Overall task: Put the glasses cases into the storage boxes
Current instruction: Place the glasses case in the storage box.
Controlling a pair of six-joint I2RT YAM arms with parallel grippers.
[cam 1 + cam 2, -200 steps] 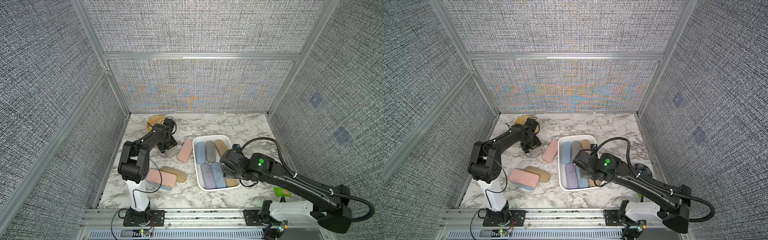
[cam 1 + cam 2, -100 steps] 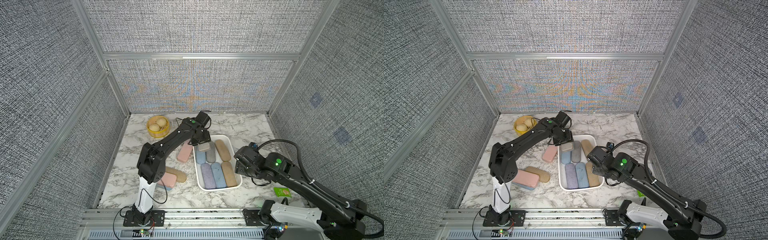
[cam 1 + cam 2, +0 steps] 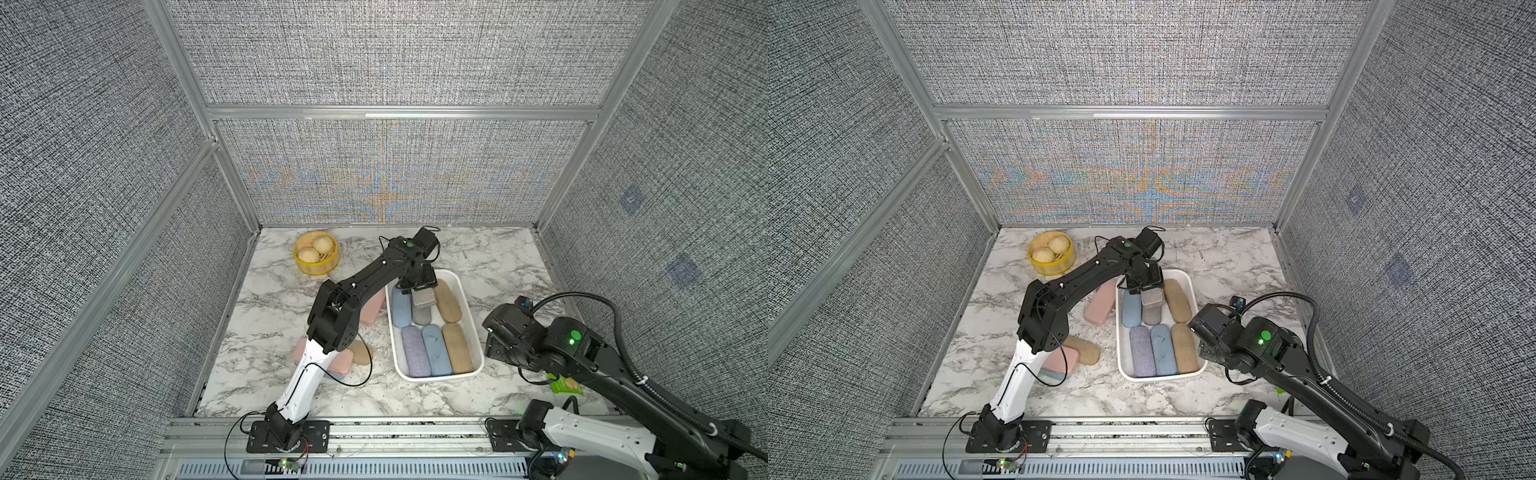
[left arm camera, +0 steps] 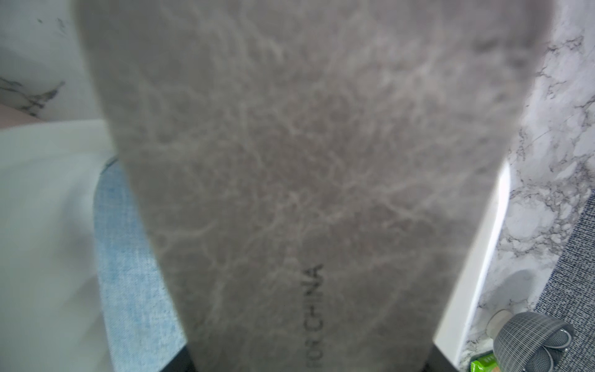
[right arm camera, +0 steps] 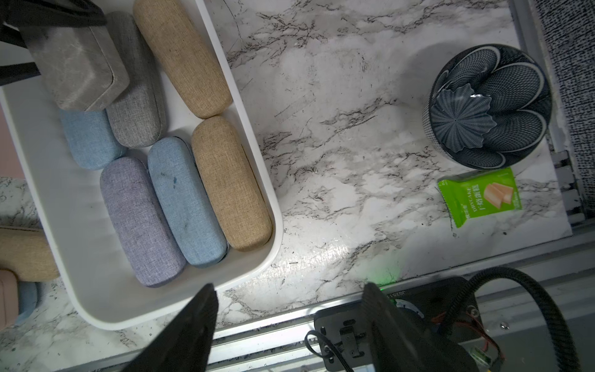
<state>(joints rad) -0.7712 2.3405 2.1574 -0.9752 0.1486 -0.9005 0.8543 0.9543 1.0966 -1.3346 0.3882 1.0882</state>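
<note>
Your left jaws clamp a grey case point(image 3: 423, 299) over the white box point(image 3: 440, 375), far end, maybe touching cases point(image 3: 422, 319) below. Your right jaws stand apart, empty.

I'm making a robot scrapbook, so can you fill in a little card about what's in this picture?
left gripper: shut on grey case, over white bin
right gripper: open, empty, beside the bin
lying in bin: six cases
on table: pink case beside bin; pink, tan and blue pile by left arm
extras: yellow basket of buns, dark bowl, green packet
</note>
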